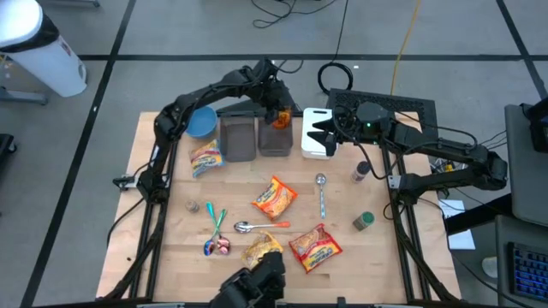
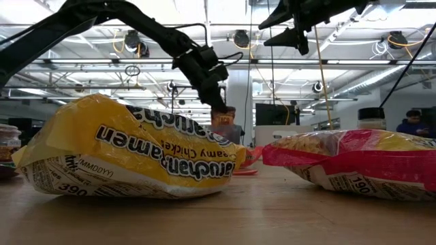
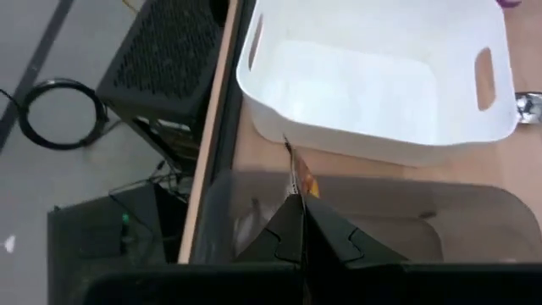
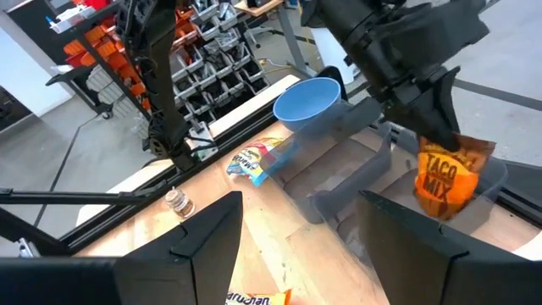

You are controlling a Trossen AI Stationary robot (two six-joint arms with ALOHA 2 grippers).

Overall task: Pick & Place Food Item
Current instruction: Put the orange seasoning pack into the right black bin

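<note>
Ramen packs (image 2: 129, 153) fill the low foreground. Left hand (image 1: 279, 115), upper centre, grips a taco packet (image 4: 446, 180) hanging lengthwise over a grey bin (image 1: 276, 137). Right hand (image 1: 325, 135) gapes, empty.

The left gripper (image 1: 280, 114) hangs above a clear bin (image 1: 276, 137) at the bench's (image 1: 171, 248) far edge, its fingers (image 3: 296, 230) pinching a taco mix packet (image 4: 446, 180). Just right of the fingers sits a white tub (image 1: 313, 133); left of them, a second bin (image 1: 238, 139) and a bowl (image 1: 202, 122).
</note>
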